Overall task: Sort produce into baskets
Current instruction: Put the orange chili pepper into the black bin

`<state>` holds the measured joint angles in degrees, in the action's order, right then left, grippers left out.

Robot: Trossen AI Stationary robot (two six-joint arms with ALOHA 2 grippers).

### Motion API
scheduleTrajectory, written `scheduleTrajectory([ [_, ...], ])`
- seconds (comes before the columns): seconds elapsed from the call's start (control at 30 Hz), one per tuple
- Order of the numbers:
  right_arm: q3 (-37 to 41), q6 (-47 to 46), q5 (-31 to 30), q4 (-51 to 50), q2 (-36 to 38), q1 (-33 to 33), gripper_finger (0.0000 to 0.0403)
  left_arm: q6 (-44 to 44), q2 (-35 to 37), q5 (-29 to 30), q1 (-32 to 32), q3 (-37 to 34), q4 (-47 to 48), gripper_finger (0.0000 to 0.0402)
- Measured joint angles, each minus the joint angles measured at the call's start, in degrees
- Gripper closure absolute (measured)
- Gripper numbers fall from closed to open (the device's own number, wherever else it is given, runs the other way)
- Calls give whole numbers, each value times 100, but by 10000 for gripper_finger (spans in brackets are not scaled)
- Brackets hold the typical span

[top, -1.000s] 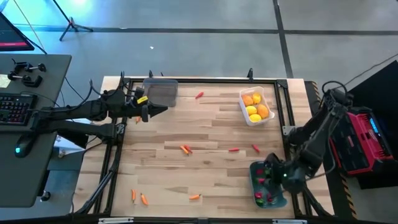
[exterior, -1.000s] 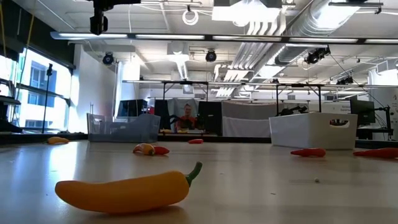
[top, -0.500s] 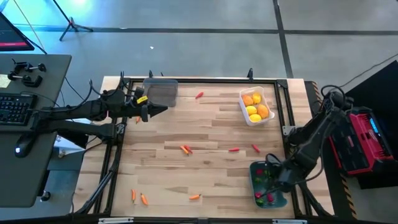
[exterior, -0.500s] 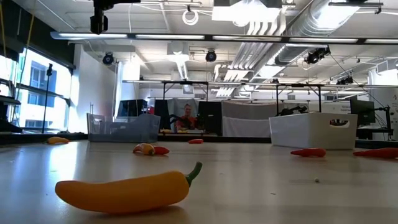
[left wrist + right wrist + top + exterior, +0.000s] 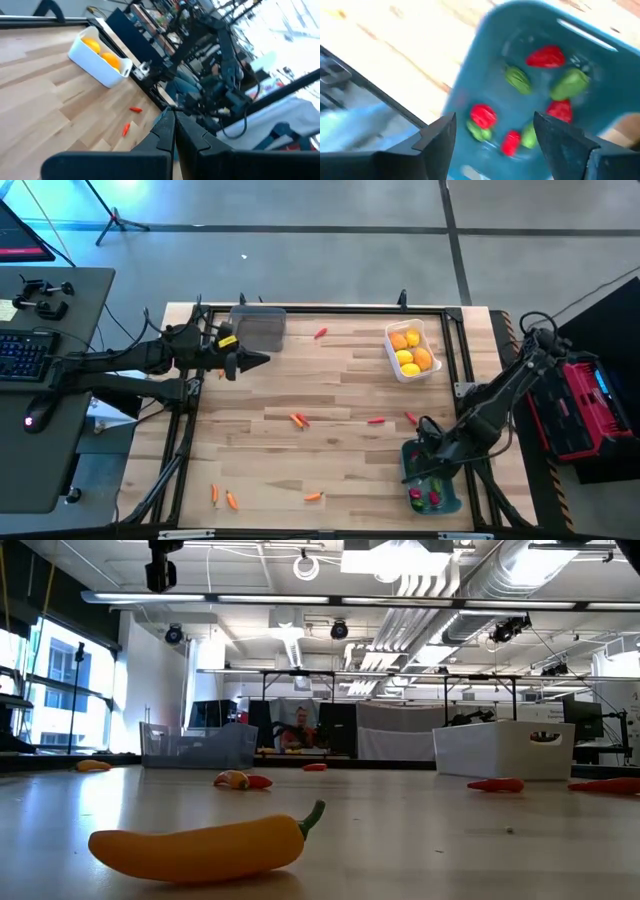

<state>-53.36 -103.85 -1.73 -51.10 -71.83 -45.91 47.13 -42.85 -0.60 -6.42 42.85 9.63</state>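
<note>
Above the blue-grey basket [image 5: 432, 480] at the tabletop's [image 5: 330, 390] near right corner, right claw [image 5: 425, 442] hangs with fingers spread, holding nothing; red and green peppers [image 5: 547, 56] lie inside. Left claw [image 5: 262, 359], pinched shut and empty, waits beside the smoky grey basket [image 5: 259, 326] at the far left. White basket [image 5: 413, 351] holds yellow-orange fruits [image 5: 408, 356]; chili peppers lie scattered.

One camera looks straight down on the whole desk [image 5: 330, 395]. Another sits at desktop level, facing the room. Wrist cameras look close across it.
</note>
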Motion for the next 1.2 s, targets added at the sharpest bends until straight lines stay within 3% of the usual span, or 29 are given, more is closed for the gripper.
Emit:
scheduleTrajectory([
  [0.1, -21, -520, -303, 120, 4, 156, 146, -368, 0, -104, 5, 0, 0, 401],
  [0.17, -21, -391, -779, 780, 3, 372, 146, -684, 0, -153, 13, 0, 3, 401],
  [0.3, -25, 1037, -2191, 2645, -9, 1013, 146, -993, 0, -219, 13, 0, 151, 401],
  [0.4, -27, 2346, -2520, 3627, -9, 1672, 146, -1014, 0, -223, 13, -2, 280, 402],
  [0.5, -27, 3227, -2375, 4047, -9, 2261, 146, -992, 0, -222, 13, -2, 416, 402],
  [0.7, -25, 3393, -1551, 4051, -172, 3130, 146, -989, -271, -385, 78, -4, 848, 398],
  [0.8, -25, 3540, -799, 3909, -223, 3323, 146, -1073, -537, -460, 227, -7, 680, 383],
  [0.93, -118, 3591, 402, 2886, -384, 3490, 146, -1180, -906, -471, 371, -4, 511, 349],
  [1.0, -370, 4115, 768, 1960, -546, 3520, 146, -1192, -1051, -451, 390, -7, 517, 335],
  [1.1, -549, 5415, 802, 649, -895, 3502, 146, -1189, -1219, -394, 389, -7, 505, 320],
  [1.2, -565, 6803, 813, 475, -1264, 3472, 146, -1186, -1313, -387, 389, -7, 430, 314],
])
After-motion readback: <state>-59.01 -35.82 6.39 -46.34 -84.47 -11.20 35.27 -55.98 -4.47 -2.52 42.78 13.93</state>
